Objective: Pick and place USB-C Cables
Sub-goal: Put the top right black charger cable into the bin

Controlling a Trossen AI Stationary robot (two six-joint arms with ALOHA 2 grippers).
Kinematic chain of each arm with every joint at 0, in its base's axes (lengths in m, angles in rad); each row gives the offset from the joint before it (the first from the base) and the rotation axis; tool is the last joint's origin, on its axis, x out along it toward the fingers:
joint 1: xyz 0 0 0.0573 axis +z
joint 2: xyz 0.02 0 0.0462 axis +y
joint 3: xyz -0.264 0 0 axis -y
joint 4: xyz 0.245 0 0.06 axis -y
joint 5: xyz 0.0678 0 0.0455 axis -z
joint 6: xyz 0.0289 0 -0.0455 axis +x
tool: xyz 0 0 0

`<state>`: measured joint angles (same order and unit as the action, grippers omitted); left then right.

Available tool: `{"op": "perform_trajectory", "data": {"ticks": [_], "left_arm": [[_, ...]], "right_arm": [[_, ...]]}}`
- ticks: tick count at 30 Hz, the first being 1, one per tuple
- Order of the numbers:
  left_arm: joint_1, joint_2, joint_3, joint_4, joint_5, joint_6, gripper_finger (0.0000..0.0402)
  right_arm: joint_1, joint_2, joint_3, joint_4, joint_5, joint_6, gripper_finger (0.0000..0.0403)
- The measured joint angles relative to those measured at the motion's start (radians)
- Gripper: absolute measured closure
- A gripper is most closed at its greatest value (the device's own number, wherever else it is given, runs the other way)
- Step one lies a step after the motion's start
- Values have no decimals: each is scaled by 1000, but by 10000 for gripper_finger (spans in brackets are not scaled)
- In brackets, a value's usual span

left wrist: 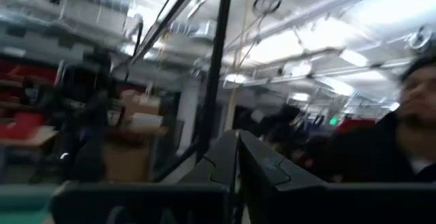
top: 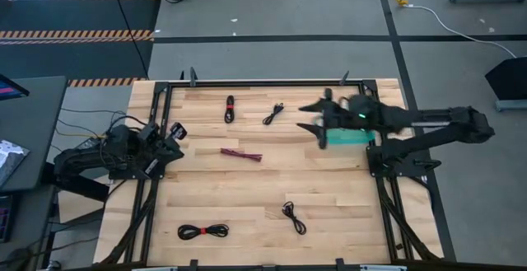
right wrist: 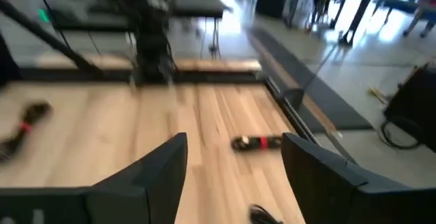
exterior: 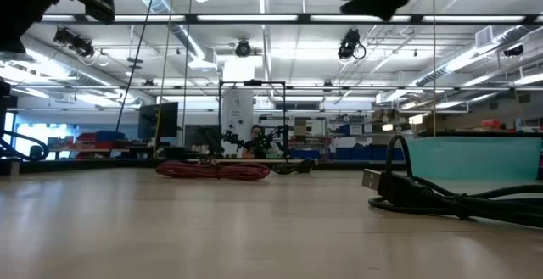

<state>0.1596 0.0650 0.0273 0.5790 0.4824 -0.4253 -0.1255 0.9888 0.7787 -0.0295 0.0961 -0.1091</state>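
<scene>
Right claw (top: 315, 119) hovers over the far right of the wooden surface (top: 329, 189), fingers spread wide, holding nothing. Left claw (top: 175, 133) sits folded at the left edge, its fingers shut. USB-C Cables lie loose on the surface: two at the far side (top: 230, 108) (top: 273, 113), a maroon one (top: 241, 154) mid, two at the near side (top: 202, 231) (top: 294, 217).

Pale wood under dark matt hardware

The table (top: 272, 189) shows light planked wood, smooth with a soft sheen; its black frame (top: 263, 82) at twelve o'clock looks like matt metal, the maroon cable (top: 241, 154) near centre looks braided, and the right gripper (right wrist: 231, 163) has matt dark plastic-looking fingers
</scene>
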Motion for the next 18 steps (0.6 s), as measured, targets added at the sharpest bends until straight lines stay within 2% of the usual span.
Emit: {"op": "perform_trajectory", "data": {"ticks": [5, 10, 15, 18], "left_arm": [[0, 0, 0, -81, 0, 133, 377], [0, 0, 0, -181, -12, 157, 377], [0, 0, 0, -311, -114, 202, 377], [0, 0, 0, -321, -139, 236, 377]], "right_arm": [[-80, 256, 174, -124, -76, -78, 161], [-118, 514, 331, -266, -90, -197, 169], [-146, 747, 503, -381, -90, -291, 169], [-166, 848, 596, -453, -91, -334, 169]]}}
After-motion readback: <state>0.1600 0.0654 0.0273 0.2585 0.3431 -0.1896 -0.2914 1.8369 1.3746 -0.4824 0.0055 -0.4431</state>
